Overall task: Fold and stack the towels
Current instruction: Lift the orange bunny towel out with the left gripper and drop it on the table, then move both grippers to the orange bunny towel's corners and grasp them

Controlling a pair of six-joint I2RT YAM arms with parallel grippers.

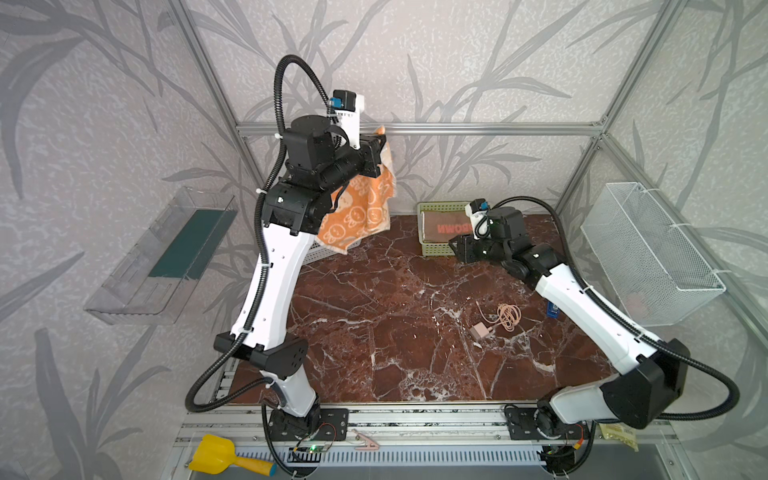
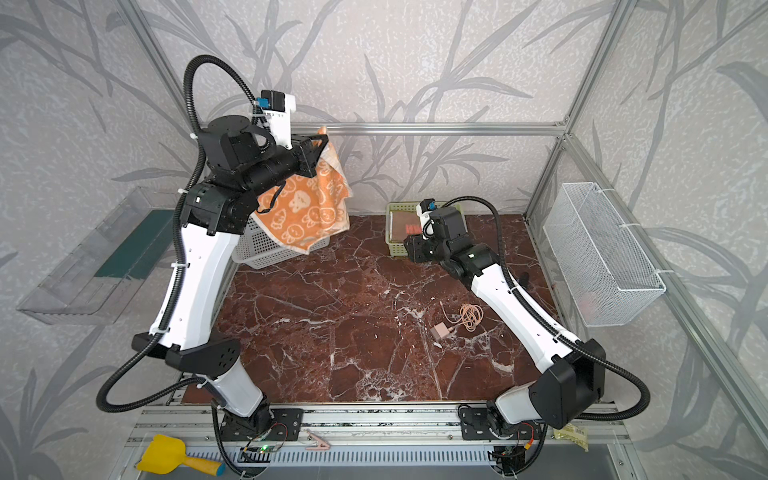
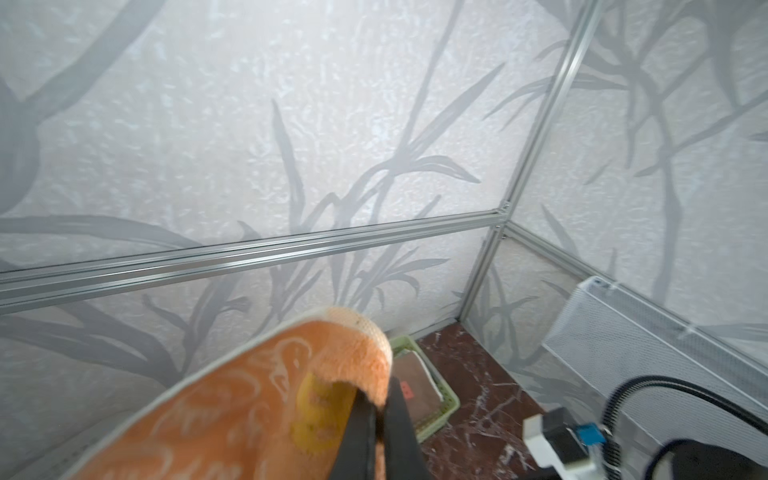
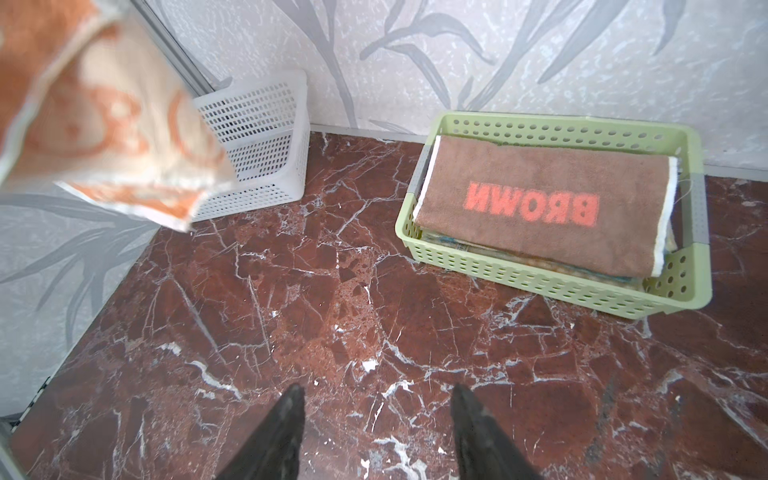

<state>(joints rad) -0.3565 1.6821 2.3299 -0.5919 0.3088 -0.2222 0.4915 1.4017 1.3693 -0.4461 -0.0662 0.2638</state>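
Around you, grey wallpaper (image 1: 457,62) with a leaf print covers three walls, framed by aluminium rails (image 1: 457,129). Your worktop (image 1: 374,332) is red-brown marble veined white. A clear shelf (image 1: 137,270) hangs on the left wall, a white wire basket (image 1: 648,257) on the right.

Towel stack (image 4: 540,199) in rt basket (image 4: 519,286), tbl (image 4: 332,311) rear.

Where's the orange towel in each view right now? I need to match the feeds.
Top view: orange towel hangs high, left of centre.
Top view: same place, overlapping the white basket.
Left wrist: close up, pinched in the left gripper.
Right wrist: blurred, in front of the white basket.
Shared landmark: green basket, in all four.
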